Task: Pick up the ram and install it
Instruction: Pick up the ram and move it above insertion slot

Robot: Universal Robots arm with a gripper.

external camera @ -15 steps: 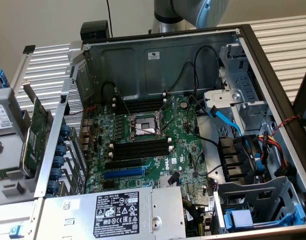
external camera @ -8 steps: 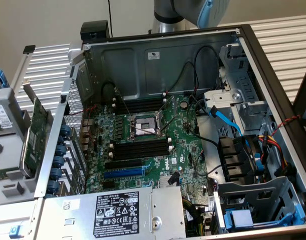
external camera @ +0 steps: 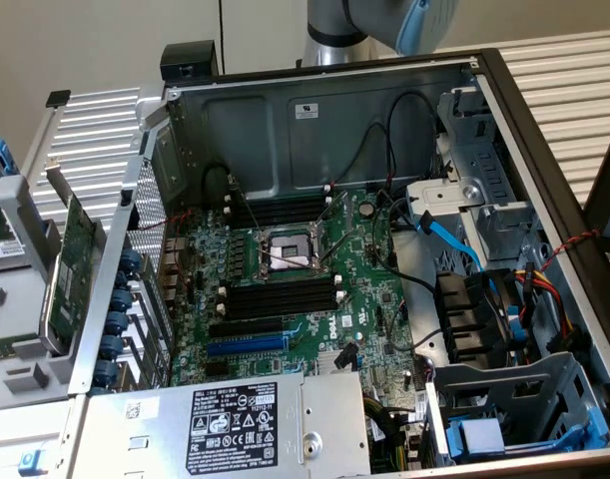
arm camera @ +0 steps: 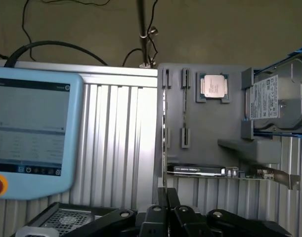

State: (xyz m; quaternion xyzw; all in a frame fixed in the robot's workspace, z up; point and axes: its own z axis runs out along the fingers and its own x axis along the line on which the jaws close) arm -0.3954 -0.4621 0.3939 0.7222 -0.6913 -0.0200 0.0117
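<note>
One step done: ram held, not yet seated.
Pincer (arm camera: 166,193) together, holding the ram, facing the worktop (arm camera: 121,128); memory slots (external camera: 281,296) at 6 o'clock of CPU socket (external camera: 285,249) bare.

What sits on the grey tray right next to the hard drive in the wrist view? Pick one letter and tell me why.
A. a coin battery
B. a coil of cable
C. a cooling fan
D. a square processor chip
D: the wrist view shows a square processor chip with a silver lid, seated in a recess of the grey tray beside the hard drive.
</note>
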